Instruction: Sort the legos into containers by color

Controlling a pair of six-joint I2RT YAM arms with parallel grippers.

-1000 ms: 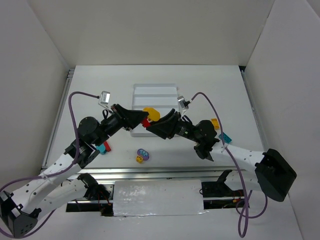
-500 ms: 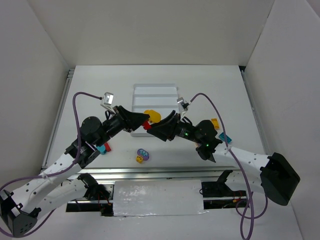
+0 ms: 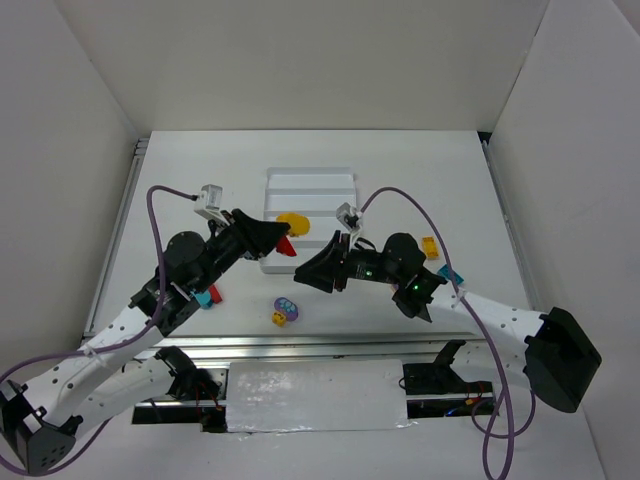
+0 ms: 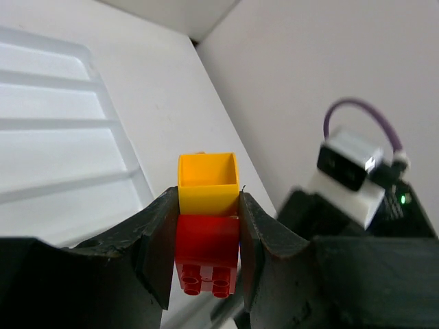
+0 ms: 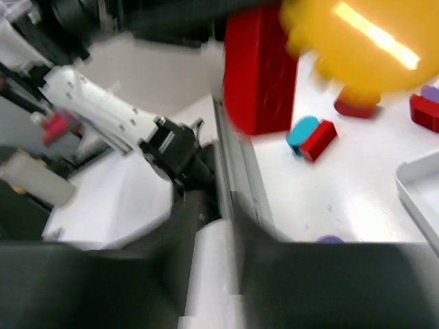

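Clamping the red brick (image 4: 207,250) between its closed fingers, the left gripper (image 3: 283,245) holds a two-brick stack above the near end of the white tray (image 3: 310,182). The yellow brick (image 4: 208,184) projects beyond the fingertips, and the stack's long axis follows the fingers. The right gripper (image 3: 314,276) lies just right of the stack, apart from it. It is slightly open, but whether its opening is changing cannot be determined because its wrist view is blurred. Separating the bricks likely requires it to reach left for the yellow one.
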